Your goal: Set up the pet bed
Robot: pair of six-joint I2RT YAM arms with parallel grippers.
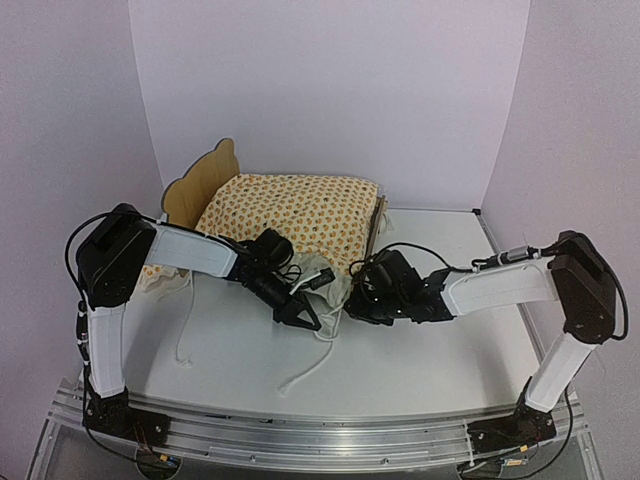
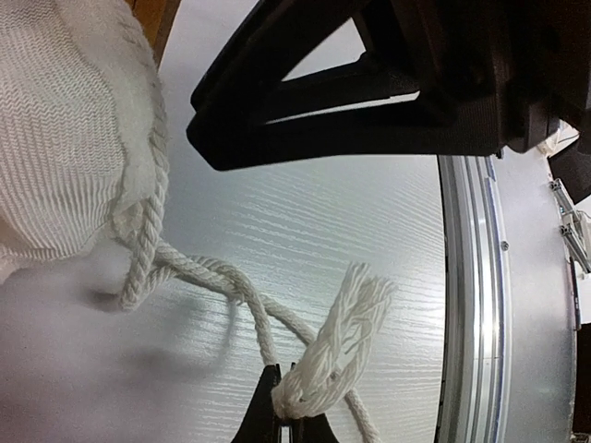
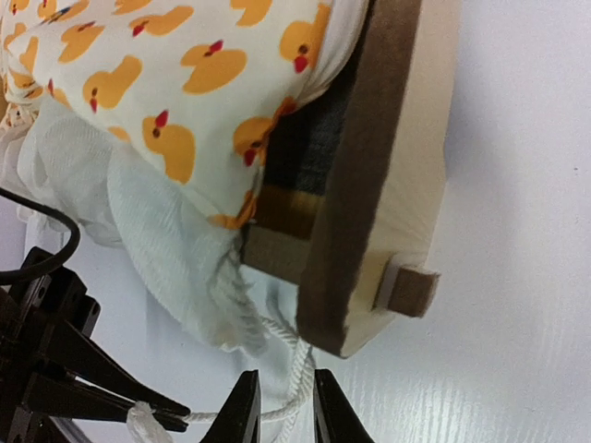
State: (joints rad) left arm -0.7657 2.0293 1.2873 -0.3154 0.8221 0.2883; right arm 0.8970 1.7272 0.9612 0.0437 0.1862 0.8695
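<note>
**Tie-down step at the foot corner of the pet bed**

Left end effector was low over the surface, just in front of the bed. It was clenched on the frayed end of a white tie, and the left wrist view showed the tuft pinched right at the fingertips.

Pet bed stood at the back centre of the surface, scalloped head end to the left. Duck-print mattress cushion already lay in the frame, its near corner spilling over beside the footboard. More ties trailed loose on the surface in front.

Right end effector was close under that foot corner. Its jaws stood narrowly apart with the tie passing between them. It appeared to be the same tie the left one held, running on up to the cushion corner. I could not tell whether it was pinched or only straddled.

Step in hand, judged: cushion placed, ties now being secured at the foot end.

Next move likely called for the right end effector to get a firm hold near the corner. The left could then lead the free end around the frame. Tension would need to stay gentle, because the bed looked light and could slide.
</note>
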